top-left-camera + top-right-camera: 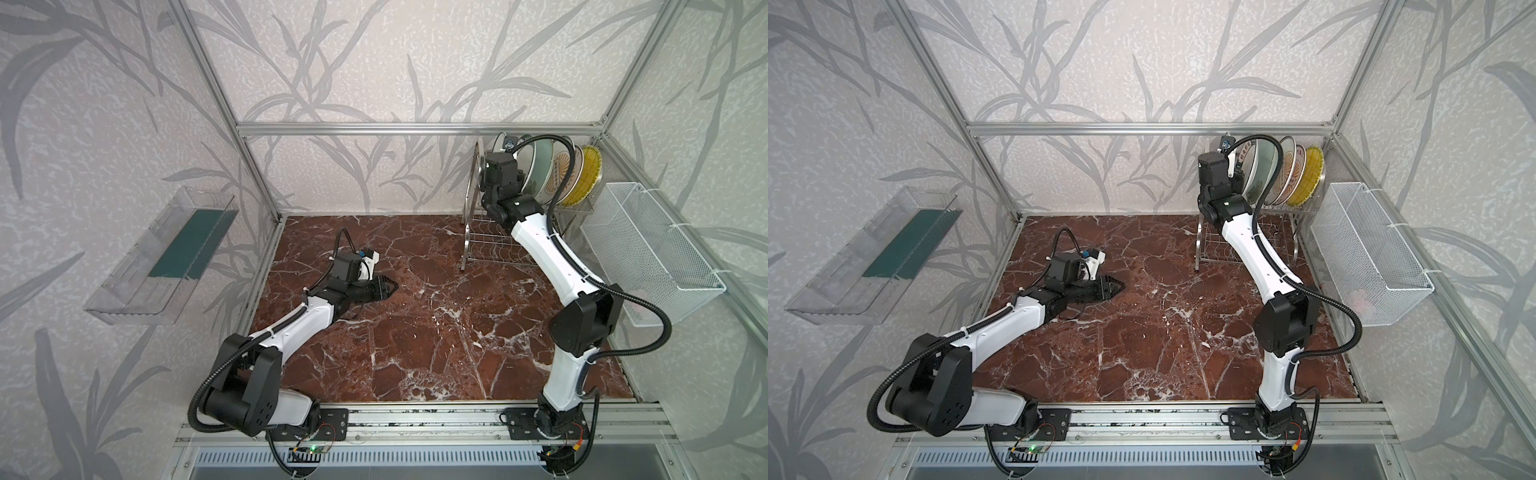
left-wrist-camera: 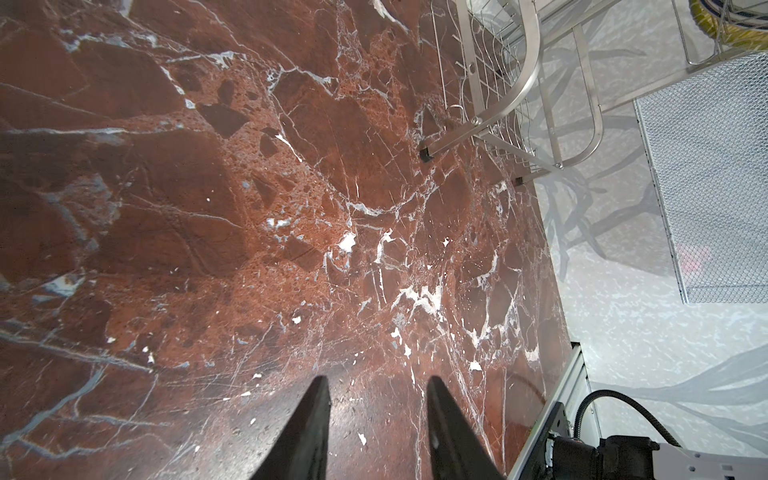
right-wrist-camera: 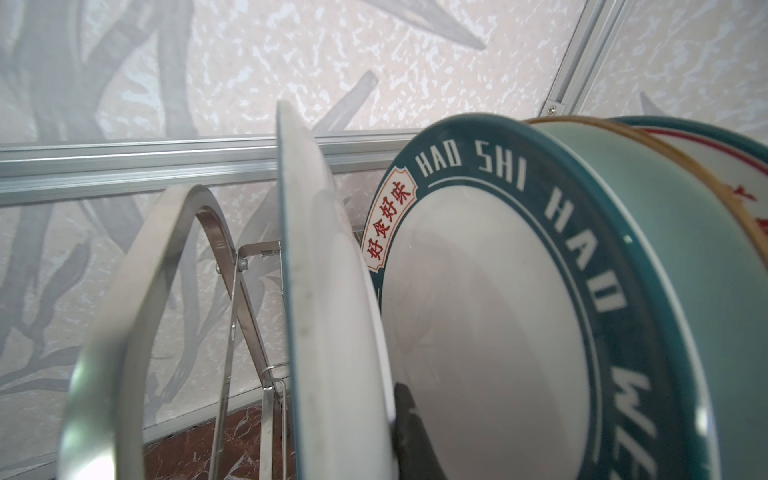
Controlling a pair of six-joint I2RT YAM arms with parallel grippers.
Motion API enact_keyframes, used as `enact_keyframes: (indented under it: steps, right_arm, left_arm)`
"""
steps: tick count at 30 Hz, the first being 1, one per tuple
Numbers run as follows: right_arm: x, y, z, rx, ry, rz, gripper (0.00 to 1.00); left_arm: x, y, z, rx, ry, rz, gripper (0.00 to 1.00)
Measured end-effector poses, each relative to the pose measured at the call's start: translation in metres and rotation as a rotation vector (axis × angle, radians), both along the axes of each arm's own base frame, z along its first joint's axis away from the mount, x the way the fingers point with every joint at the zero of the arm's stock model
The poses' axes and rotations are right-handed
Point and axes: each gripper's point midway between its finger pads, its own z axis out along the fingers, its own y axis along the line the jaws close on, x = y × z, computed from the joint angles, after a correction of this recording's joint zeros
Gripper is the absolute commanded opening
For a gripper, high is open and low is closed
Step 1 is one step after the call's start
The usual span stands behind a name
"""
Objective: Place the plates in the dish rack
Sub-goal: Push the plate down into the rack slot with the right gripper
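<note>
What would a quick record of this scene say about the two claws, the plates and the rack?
Right gripper: shut on a white plate, held on edge between the dish rack end arch and the lettered plate
Left gripper: open, empty, low over the marble table
Upper tier: lettered plate, pale green plate, sunburst plate, yellow plate, all on edge
Lower tier: no plates visible
</note>
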Motion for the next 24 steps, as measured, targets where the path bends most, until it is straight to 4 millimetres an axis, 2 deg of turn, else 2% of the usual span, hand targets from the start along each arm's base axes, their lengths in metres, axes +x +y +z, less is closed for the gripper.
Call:
enact_keyframes:
  steps: [11, 24]
  right_arm:
    - [0.0012, 0.0021, -0.0004, 0.004, 0.0, 0.013, 0.0]
    - [0.0042, 0.0026, -0.0023, 0.024, 0.0, 0.035, 0.17]
  left_arm:
    - [0.0002, 0.0004, -0.0003, 0.002, 0.0, 0.002, 0.38]
    - [0.0001, 0.0004, -0.0003, 0.002, 0.001, 0.002, 0.38]
